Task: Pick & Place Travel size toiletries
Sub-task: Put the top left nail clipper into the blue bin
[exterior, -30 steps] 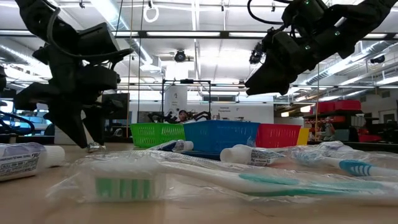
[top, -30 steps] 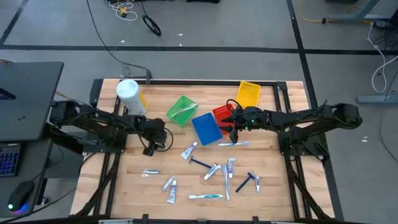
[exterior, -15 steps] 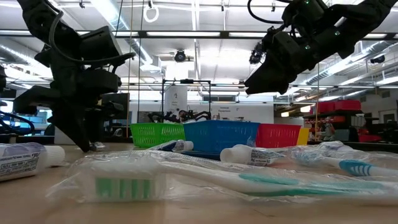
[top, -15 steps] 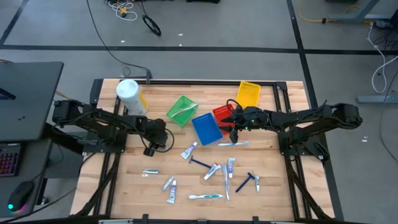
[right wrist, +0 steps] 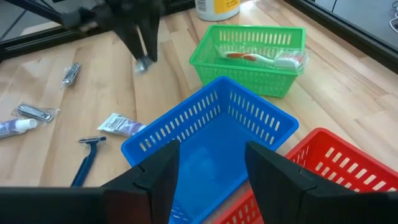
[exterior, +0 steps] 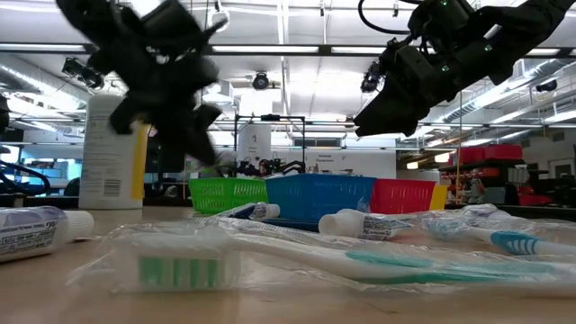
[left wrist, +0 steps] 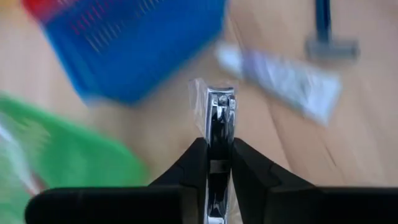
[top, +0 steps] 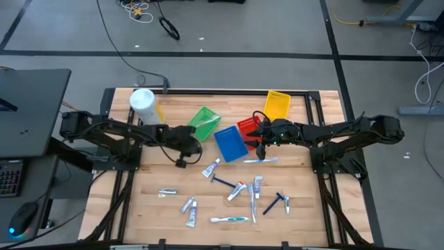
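Gripping nail clipper [left wrist: 217,121], left gripper [left wrist: 214,163] (near green basket [top: 203,122]).

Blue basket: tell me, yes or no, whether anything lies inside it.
No. In the right wrist view the blue basket shows a bare floor, while the green basket beside it holds toiletries.

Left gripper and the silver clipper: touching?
Touching. The left wrist view shows the left gripper with its jaws clamped on the wrapped silver clipper.

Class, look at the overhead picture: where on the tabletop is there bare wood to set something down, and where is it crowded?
Bare wood: right of the yellow basket to the table edge, and its front-left corner. Crowded: the baskets at the back centre and the toiletries scattered front-centre. The left gripper carries a nail clipper.
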Robot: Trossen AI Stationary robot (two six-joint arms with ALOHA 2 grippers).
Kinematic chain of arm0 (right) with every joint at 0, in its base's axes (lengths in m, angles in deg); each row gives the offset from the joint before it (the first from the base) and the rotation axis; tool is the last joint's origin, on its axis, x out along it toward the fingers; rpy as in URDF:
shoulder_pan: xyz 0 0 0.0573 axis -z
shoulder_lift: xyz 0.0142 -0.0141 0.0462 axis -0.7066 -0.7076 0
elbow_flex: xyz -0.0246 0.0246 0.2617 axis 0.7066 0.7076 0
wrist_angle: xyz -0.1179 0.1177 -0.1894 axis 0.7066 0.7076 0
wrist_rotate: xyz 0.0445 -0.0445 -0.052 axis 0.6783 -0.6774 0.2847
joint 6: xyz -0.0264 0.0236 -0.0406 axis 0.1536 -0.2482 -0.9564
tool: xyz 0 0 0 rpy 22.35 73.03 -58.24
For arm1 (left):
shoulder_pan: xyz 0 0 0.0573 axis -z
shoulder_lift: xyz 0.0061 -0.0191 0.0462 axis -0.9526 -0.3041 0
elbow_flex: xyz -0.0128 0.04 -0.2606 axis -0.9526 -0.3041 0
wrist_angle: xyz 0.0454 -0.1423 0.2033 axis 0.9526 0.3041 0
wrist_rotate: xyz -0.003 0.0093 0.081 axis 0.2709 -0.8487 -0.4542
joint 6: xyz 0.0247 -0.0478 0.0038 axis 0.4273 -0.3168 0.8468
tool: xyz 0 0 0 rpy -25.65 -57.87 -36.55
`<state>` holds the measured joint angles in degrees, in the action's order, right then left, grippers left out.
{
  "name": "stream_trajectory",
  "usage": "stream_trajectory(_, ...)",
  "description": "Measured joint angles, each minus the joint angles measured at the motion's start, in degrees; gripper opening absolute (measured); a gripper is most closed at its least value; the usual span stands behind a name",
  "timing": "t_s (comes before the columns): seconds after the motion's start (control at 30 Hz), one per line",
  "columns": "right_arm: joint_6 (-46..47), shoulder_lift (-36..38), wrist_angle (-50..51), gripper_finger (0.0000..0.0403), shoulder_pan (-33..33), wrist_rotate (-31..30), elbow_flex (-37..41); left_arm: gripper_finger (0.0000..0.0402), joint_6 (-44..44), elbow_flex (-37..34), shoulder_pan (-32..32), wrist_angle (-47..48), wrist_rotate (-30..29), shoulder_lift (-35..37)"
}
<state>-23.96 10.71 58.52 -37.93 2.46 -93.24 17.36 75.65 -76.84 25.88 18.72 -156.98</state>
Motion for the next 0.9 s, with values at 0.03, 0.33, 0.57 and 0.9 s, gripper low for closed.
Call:
stream_trajectory(0.03, 0.00, 0.00, 0.00, 0.0193, 0.00, 0.00, 0.00, 0.0061, 1.11, 1.59, -0.08, -0.31, -0.04, -0.11)
stream_trajectory(0.33, -1.58, 0.00, -0.65, 0.0193, 0.00, -0.02, 0.00, 0.0060, 4.05, 15.17, -4.81, -3.67, 3.59, -7.92)
stream_trajectory(0.57, -2.56, 0.02, -0.73, 0.0193, 0.00, -0.02, 0.00, 0.0060, 6.31, 25.10, -5.00, -2.83, 8.75, -22.16)
stream_trajectory(0.9, -2.56, 0.02, 0.91, 0.0193, 0.01, -0.02, 0.00, 0.0060, -0.36, 33.62, -7.22, 6.30, 6.28, -34.19)
